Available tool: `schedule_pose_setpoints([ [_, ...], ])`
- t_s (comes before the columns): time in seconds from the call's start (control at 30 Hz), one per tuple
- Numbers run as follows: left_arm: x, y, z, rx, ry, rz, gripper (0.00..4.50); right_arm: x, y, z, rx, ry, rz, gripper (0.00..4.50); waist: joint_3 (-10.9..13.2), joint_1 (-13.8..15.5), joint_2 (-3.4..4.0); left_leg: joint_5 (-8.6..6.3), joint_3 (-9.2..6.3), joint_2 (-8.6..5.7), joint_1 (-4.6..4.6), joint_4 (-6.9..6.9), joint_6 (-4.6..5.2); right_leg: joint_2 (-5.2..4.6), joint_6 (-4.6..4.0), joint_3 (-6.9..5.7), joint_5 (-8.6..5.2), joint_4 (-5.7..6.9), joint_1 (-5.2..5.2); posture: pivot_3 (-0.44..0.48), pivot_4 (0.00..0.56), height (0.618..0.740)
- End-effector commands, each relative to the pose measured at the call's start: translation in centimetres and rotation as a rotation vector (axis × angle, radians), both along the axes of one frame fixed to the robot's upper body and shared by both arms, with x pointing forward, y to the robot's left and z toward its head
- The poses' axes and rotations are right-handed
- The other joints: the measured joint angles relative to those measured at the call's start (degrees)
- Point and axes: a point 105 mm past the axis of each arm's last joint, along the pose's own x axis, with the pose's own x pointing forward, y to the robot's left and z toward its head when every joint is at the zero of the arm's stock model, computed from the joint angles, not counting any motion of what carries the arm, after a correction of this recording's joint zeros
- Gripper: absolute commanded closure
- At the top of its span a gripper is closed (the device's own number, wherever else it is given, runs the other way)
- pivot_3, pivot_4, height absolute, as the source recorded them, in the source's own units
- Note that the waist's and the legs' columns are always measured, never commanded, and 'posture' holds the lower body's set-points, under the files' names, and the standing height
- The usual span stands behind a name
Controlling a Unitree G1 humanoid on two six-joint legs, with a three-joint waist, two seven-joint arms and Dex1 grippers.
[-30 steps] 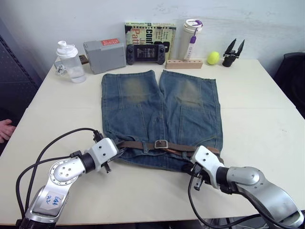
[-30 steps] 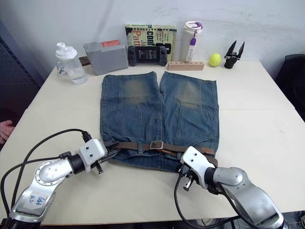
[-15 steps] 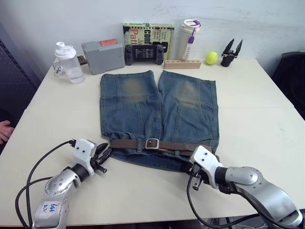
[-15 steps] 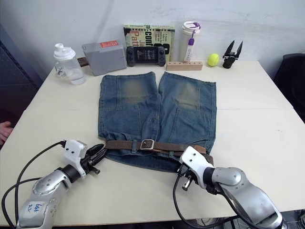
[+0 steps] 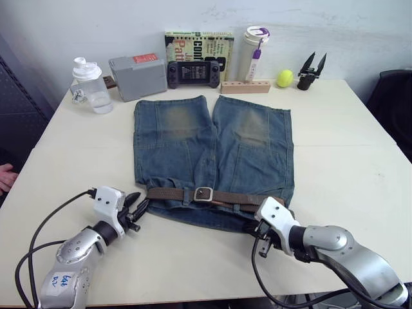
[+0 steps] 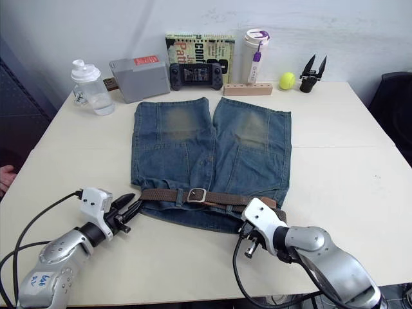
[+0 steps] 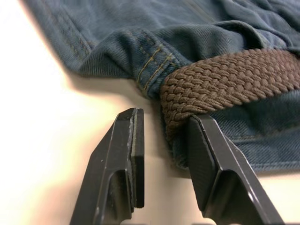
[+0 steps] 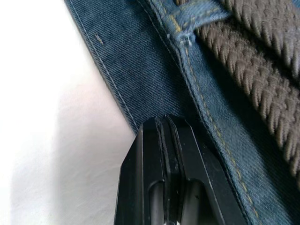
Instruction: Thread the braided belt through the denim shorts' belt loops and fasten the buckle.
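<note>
The denim shorts [image 5: 212, 148] lie flat, legs pointing away, waistband at the near edge. The brown braided belt [image 5: 232, 198] runs along the waistband under belt loops [image 5: 187, 195], with the silver buckle [image 5: 203, 194] near the middle. My left gripper [image 5: 137, 208] is open on the table at the waistband's left corner. In the left wrist view the belt bends around the waistband's side edge and touches one of the fingers [image 7: 206, 154]. My right gripper [image 8: 164, 123] is shut, its tips against the denim edge at the right corner [image 5: 259, 226].
Along the far edge stand a clear bottle [image 5: 87, 84], a grey box [image 5: 137, 76], a game console [image 5: 192, 73], a book [image 5: 199, 40], a white tumbler [image 5: 254, 50], a wooden block [image 5: 246, 86], a yellow ball [image 5: 283, 78] and a black tool [image 5: 311, 71]. A person's hand [image 5: 5, 175] rests at the left.
My left gripper has drawn back leftward off the waistband's corner. The buckle sits slightly further left on the shorts. The right gripper has stayed put.
</note>
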Motion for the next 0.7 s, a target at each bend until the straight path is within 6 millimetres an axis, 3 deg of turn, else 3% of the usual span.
schedule_pose_setpoints([
  [0.03,0.0,-0.5,2.3,0.124,-0.119,-0.065,1.02,-1.2,-3.4,-4.8,-0.157,0.221,-0.137,4.5,0.01,0.01,0.01,-0.01,0.0,0.0,0.0,0.0,0.01,0.0,-0.04,0.0,-0.02,0.01,-0.01,0.0,0.15,0.726],
  [0.1,0.2,-1.0,2.6,0.237,-0.154,-0.103,0.18,-1.3,-3.2,-4.8,-0.153,0.221,-0.133,4.5,0.01,0.01,0.01,-0.06,0.0,0.02,0.01,0.0,0.05,-0.01,-0.15,0.01,-0.08,0.0,-0.02,0.0,0.15,0.726],
  [0.47,1.2,-4.1,4.8,0.749,-0.448,-0.327,0.18,-1.3,-2.8,-4.7,-0.144,0.221,-0.132,4.5,0.09,0.04,0.15,-0.33,0.01,0.1,0.0,-0.02,0.27,-0.02,-0.34,0.03,-0.19,-0.03,-0.05,0.0,0.15,0.726],
  [0.63,1.4,-5.1,4.0,0.855,-0.456,-0.407,0.18,-1.4,-2.7,-4.7,-0.142,0.221,-0.13,4.5,0.13,-0.03,0.21,-0.34,0.01,0.12,0.0,-0.05,0.29,-0.02,-0.33,0.03,-0.18,-0.03,-0.06,0.0,0.15,0.726],
  [0.7,1.4,-5.1,3.7,0.868,-0.448,-0.42,0.72,-1.4,-2.6,-4.7,-0.141,0.219,-0.131,4.5,0.15,-0.08,0.25,-0.34,0.01,0.13,0.0,-0.06,0.29,-0.02,-0.33,0.03,-0.18,-0.03,-0.07,0.0,0.15,0.726],
])
